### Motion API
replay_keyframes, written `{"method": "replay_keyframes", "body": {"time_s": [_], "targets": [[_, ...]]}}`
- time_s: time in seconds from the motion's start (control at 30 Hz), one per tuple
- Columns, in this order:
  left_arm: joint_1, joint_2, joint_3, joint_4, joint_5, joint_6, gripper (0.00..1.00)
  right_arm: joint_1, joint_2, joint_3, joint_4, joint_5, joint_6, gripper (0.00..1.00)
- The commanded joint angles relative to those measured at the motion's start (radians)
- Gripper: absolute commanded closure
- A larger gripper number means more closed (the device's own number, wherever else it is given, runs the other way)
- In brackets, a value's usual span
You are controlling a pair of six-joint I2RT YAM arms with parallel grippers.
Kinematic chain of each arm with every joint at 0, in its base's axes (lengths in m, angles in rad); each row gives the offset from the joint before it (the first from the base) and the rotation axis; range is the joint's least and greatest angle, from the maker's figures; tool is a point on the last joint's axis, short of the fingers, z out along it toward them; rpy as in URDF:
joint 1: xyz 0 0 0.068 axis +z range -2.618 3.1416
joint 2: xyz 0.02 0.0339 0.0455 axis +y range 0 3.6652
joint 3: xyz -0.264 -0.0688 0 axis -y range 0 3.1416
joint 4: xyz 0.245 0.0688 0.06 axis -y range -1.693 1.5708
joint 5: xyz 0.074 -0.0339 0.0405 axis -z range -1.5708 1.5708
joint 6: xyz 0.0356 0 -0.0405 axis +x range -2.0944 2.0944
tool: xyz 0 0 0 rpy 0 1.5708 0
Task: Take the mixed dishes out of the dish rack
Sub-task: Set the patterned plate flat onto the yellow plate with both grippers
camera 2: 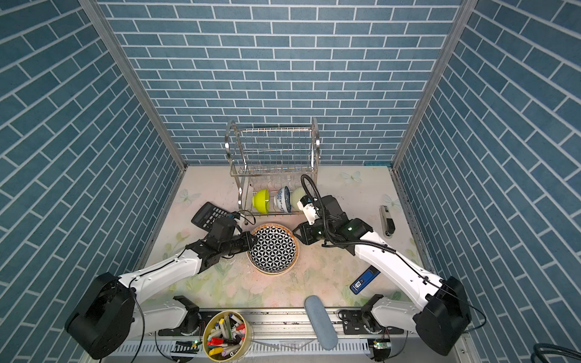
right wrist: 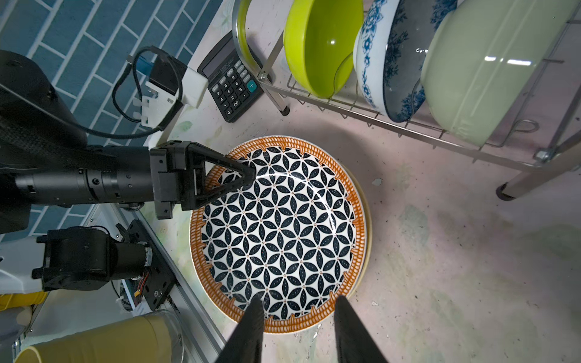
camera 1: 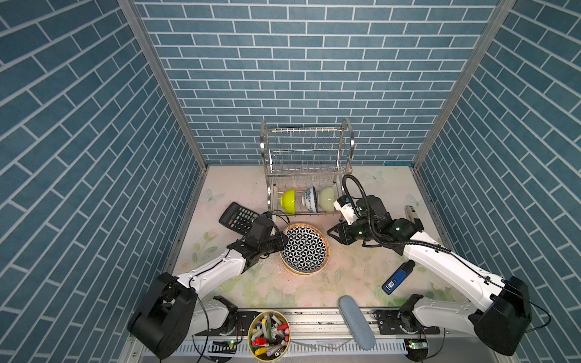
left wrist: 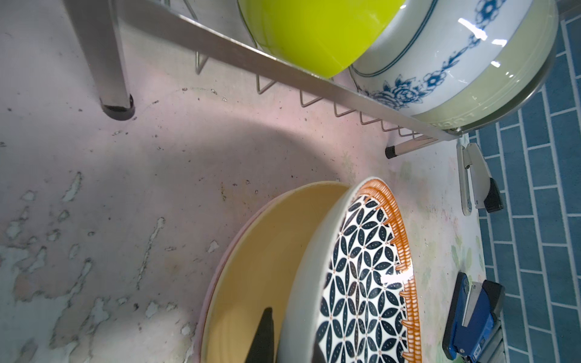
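Status of unloading: partly complete

- Dish rack [camera 1: 351, 143]: stands at the back of the worktop [camera 1: 345, 276]. No plates show in its upper tier. Faint clear glass shapes [camera 1: 306, 181] show under that tier, too indistinct to count.
- Lower tier, still loaded: lime bowl [camera 1: 287, 200], blue-on-white bowl [camera 1: 309, 199] and pale-green bowl [camera 1: 327, 198], all on edge, side by side.
- Plates: out of the rack, just in front of it. Yellow plate [left wrist: 261, 251] lies on the worktop with a pink edge [left wrist: 214, 279] showing beneath it. Star-patterned plate [camera 1: 304, 248] is tilted above the yellow one, not yet flat.
- Left end effector [camera 1: 284, 240]: clamped on the star-patterned plate's rim, one finger under it.
- Right end effector [camera 1: 330, 233]: partly open, holding nothing, just beside the plate's opposite rim.

Judgement: the plate stage is near its end, with this plate to be set down and released. Three bowls, and any glasses, remain
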Motion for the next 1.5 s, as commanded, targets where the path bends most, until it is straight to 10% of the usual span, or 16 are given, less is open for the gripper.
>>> {"method": "replay_keyframes", "body": {"time_s": [0.0, 0.7, 1.47], "targets": [[-0.012, 0.01, 0.005, 0.14, 0.026, -0.031, 1.0, -0.002, 0.014, -0.003, -0.014, 0.009, -0.028, 0.61], [-0.012, 0.043, -0.023, 0.137, 0.008, -0.002, 1.0, -0.002, 0.067, -0.005, -0.067, 0.046, -0.042, 0.62], [-0.014, -0.026, -0.024, 0.022, -0.065, 0.035, 0.23, 0.0, 0.224, -0.064, -0.049, 0.093, -0.029, 0.67]]}}
